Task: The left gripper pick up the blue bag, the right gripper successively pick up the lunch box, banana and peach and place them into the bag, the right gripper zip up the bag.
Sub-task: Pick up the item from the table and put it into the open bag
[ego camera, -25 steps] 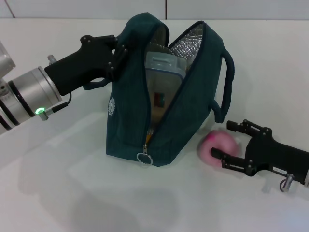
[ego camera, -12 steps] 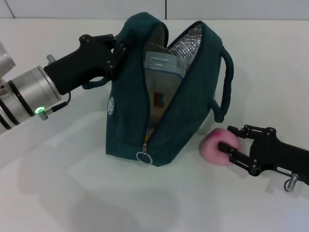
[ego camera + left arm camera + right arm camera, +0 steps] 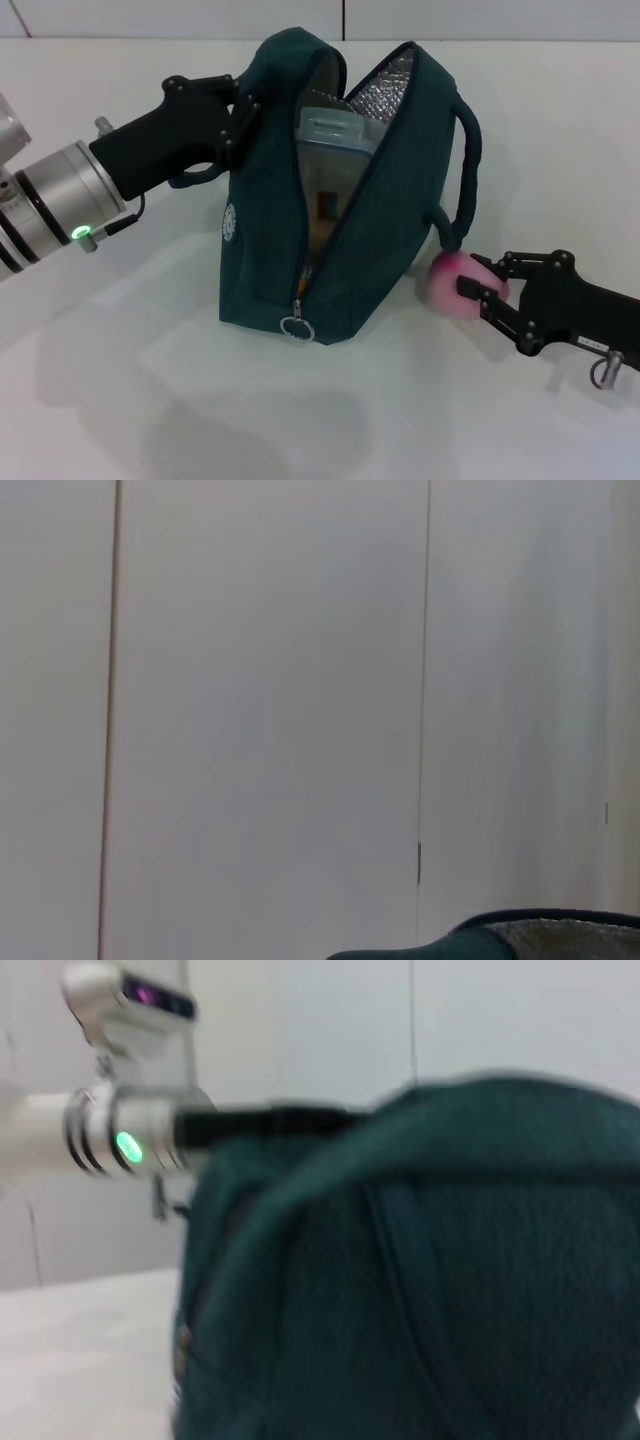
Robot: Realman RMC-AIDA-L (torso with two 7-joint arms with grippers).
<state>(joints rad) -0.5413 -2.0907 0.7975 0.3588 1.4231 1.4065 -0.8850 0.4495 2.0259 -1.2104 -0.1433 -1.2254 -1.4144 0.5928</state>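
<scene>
peach (image 3: 449,284) sits at lower right of centre in the head view, beside the blue bag (image 3: 330,190), with the right gripper (image 3: 487,290) around it, fingers closing on it. it looks smooth and round, probably light and liable to roll or squirt out, so a hold across its widest part seems safest. the left gripper (image 3: 238,112), upper left, is clamped on the bag's top edge, holding it open; the lunch box (image 3: 338,135) stands inside against the foil lining. the banana cannot be picked out with certainty. the right wrist view shows only the bag's outer fabric and the other arm beyond; the left wrist view shows wall and a sliver of bag rim.
</scene>
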